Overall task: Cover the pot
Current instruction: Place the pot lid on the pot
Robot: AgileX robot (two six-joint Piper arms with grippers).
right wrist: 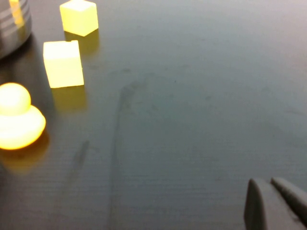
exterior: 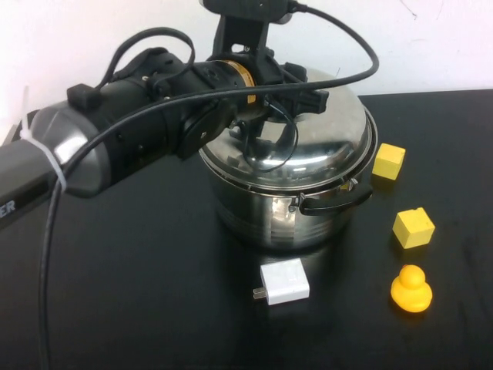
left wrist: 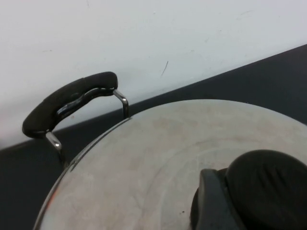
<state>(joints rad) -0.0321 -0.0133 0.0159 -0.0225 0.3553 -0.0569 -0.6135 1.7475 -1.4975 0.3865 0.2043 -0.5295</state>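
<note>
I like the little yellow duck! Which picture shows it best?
The high view: the whole duck sits right of the pot. The right wrist view shows it cut off at the left edge. The left wrist view, by the left gripper, misses it.

**Polished steel on a matt black desk**

The pot (exterior: 285,220) and its domed lid (exterior: 308,139) are mirror-bright stainless steel; the lid's knob (left wrist: 266,189) and the side handle (exterior: 335,202) look like matt black plastic. The desk (exterior: 139,301) is dark with a faint sheen. Yellow blocks (exterior: 413,227) are smooth; the duck (exterior: 410,289) is glossy.
</note>
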